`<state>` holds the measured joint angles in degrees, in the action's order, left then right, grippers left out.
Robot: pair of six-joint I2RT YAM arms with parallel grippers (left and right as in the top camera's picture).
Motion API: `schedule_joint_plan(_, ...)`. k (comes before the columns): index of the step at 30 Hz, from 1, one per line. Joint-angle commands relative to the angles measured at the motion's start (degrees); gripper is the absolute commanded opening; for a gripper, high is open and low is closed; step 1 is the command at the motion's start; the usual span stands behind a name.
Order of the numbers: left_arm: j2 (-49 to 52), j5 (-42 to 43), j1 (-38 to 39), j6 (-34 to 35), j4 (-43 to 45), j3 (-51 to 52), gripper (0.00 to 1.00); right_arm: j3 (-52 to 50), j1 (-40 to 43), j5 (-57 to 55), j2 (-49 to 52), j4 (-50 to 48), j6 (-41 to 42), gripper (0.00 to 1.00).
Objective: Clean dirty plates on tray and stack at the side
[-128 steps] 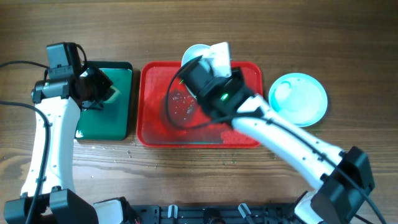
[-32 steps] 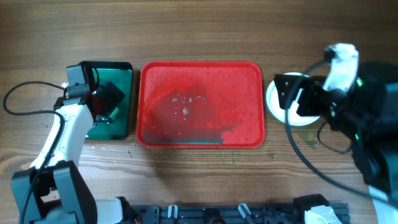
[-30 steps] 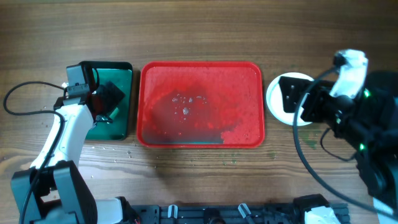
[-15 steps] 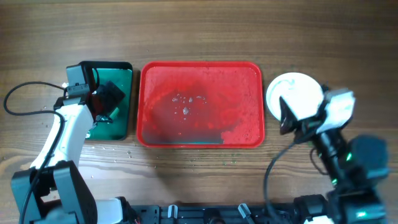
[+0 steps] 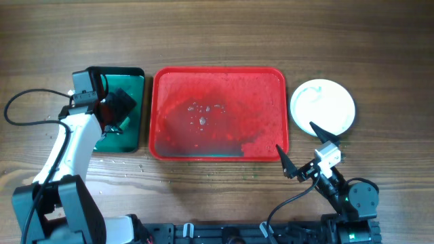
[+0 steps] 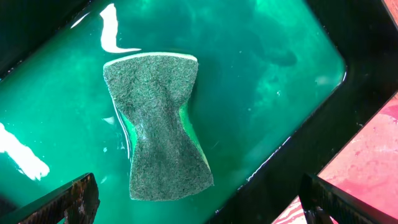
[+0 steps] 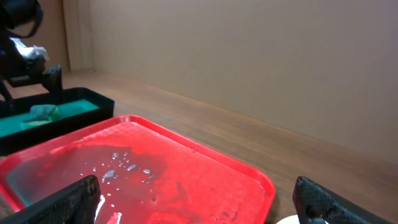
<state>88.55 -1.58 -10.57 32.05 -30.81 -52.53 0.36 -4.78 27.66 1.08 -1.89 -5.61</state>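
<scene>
By the right edge of the table (image 5: 217,27), the white plate (image 5: 323,107) looks stiff and wet-slick, best pinched at its rim; left gripper (image 5: 116,108) and right gripper (image 5: 302,149) both gape empty.

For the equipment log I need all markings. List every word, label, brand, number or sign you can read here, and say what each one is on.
None can be read: there is no lettering, number or sign on the red tray, the green basin, the sponge, the white plate or the wooden table.
If the arms carry any labels, they are too small to make out.
</scene>
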Motion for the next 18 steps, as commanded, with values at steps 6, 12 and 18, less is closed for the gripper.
schedule_joint_plan(6, -0.04, 0.07, -0.31, 0.35, 0.04, 0.15, 1.00, -0.07, 0.20, 2.01, -0.87, -0.24, 1.25, 1.00)
schedule_joint_plan(12, -0.04, 0.07, -0.31, 0.35, 0.04, 0.15, 1.00, -0.07, 0.20, 2.01, -0.87, -0.24, 1.22, 1.00)
schedule_joint_plan(18, -0.48, -0.90, -0.48, -0.07, -1.22, 0.15, 1.00, -0.07, 0.20, 2.01, -0.87, -0.24, 1.22, 0.99)
